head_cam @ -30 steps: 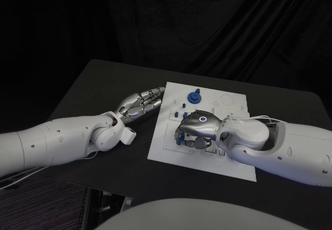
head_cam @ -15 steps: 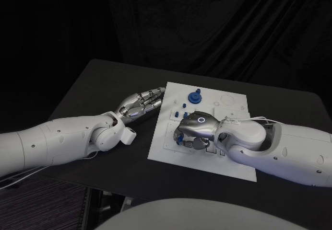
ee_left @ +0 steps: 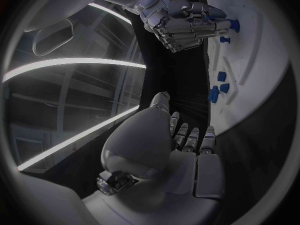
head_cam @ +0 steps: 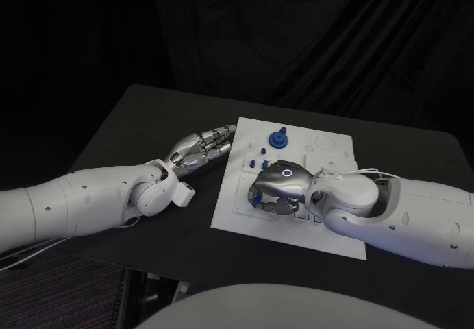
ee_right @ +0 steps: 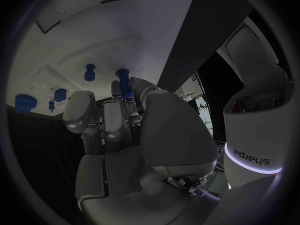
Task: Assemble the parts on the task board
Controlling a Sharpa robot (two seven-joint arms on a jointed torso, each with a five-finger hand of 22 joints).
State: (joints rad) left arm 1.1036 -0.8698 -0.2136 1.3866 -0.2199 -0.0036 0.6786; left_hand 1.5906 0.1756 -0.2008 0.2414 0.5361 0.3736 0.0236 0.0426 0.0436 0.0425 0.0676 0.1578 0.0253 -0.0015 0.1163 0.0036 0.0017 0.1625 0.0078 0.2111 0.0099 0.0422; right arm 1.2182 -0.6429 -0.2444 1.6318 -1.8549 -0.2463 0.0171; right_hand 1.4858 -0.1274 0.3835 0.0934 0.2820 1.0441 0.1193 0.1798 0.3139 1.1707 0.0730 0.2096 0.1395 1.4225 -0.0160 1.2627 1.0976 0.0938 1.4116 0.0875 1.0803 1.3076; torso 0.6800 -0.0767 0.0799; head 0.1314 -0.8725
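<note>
The white task board [head_cam: 331, 147] lies mid-table. My right hand [head_cam: 279, 188] hovers low over its near-left part, fingers curled down. In the right wrist view the fingers [ee_right: 115, 116] pinch a small blue peg [ee_right: 123, 79] against the board [ee_right: 94, 30]. In the left wrist view this same peg [ee_left: 230, 25] sticks out of the right hand [ee_left: 178, 22]. My left hand [head_cam: 203, 147] hovers above the table at the board's left edge, fingers straight and holding nothing. A round blue part [head_cam: 279, 139] stands on the far part of the board, with small blue pegs [head_cam: 259, 163] nearer.
More small blue parts [ee_right: 60, 94] stand in the board beside the held peg, and several others [ee_left: 218, 88] sit near the left hand [ee_left: 184, 145]. Bare black table [head_cam: 138, 123] spreads to the left of the board.
The right forearm has crept slightly inward while its hand stays over the same spot on the board. The left hand has not moved.
</note>
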